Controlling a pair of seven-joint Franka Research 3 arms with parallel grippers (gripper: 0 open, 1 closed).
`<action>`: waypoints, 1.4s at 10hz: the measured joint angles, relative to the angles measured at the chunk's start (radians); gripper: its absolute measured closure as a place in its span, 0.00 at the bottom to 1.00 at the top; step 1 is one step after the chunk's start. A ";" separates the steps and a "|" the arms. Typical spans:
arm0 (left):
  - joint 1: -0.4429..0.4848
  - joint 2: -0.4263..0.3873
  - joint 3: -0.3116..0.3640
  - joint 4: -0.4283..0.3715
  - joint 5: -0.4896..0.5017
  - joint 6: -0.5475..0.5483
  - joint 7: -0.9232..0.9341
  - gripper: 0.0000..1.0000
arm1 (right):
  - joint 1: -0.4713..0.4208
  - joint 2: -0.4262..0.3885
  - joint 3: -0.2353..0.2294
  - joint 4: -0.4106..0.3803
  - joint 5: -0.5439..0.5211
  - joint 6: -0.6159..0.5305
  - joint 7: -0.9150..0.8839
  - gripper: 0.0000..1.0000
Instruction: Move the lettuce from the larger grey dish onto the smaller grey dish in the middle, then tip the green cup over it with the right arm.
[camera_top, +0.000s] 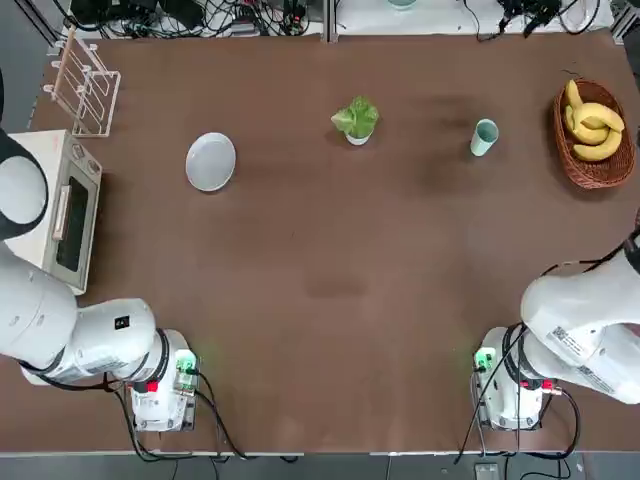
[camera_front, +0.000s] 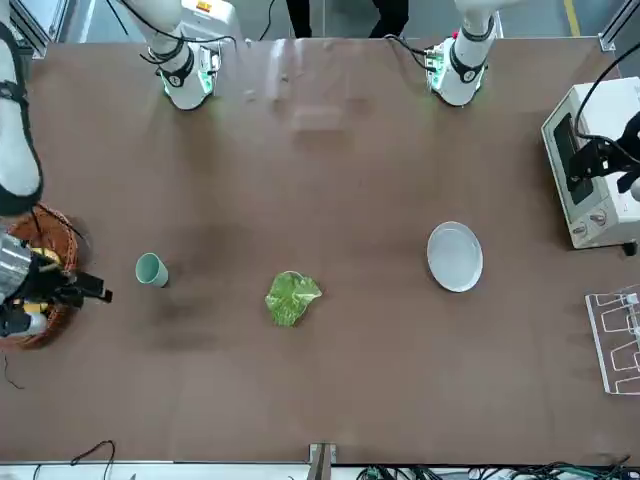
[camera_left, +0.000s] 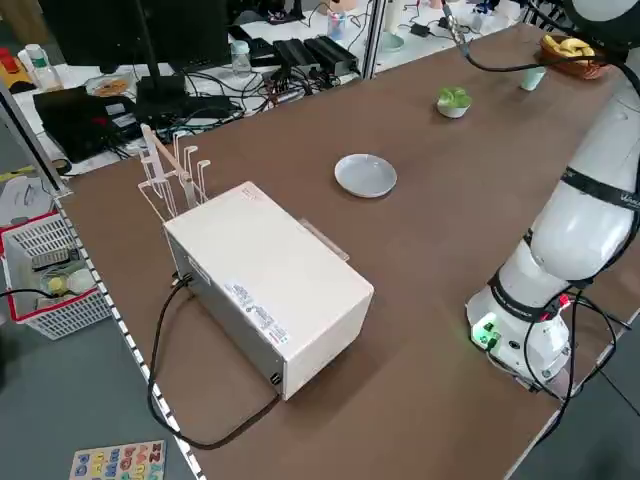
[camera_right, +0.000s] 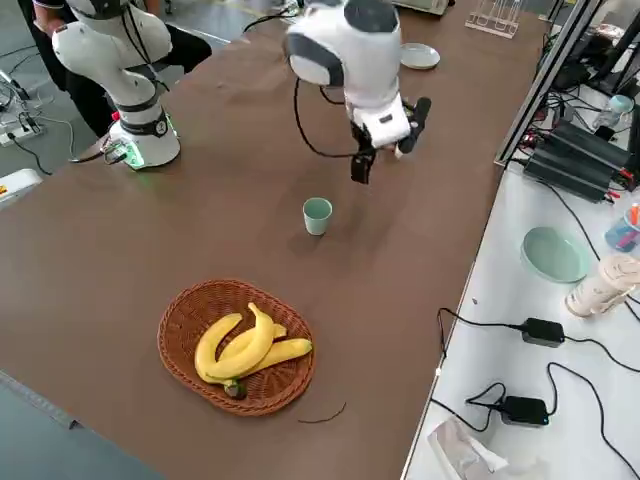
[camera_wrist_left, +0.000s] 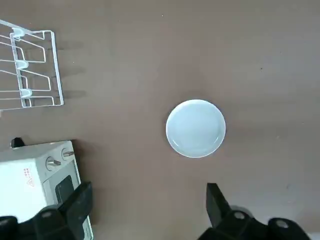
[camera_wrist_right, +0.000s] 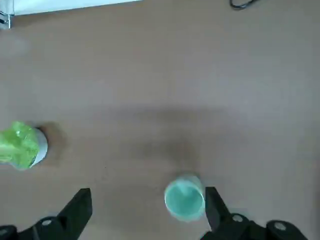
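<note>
Lettuce (camera_top: 356, 117) sits in the smaller grey dish (camera_top: 357, 138) mid-desk near the far edge, larger grey dish (camera_top: 211, 161) bare, so the right pincer (camera_wrist_right: 145, 212), spread wide, hovers above the upright green cup (camera_top: 484, 137), seemingly lining up the tip.

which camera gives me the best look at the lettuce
The front view: the lettuce shows whole there, unobstructed, hiding the smaller grey dish under it. The top view shows the leaves above the dish's rim. In the left side view it is far off, and the right wrist view cuts it at the edge.
</note>
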 joint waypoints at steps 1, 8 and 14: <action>-0.005 0.002 -0.005 0.000 0.000 0.000 -0.001 0.00 | -0.013 -0.038 0.000 0.054 -0.003 -0.095 0.004 0.00; -0.002 0.004 -0.002 0.000 -0.002 0.000 -0.002 0.00 | -0.050 -0.195 0.000 0.075 -0.068 -0.269 0.176 0.00; -0.001 0.007 -0.001 0.000 -0.002 0.000 -0.002 0.00 | -0.008 -0.211 -0.037 0.074 -0.073 -0.291 0.218 0.00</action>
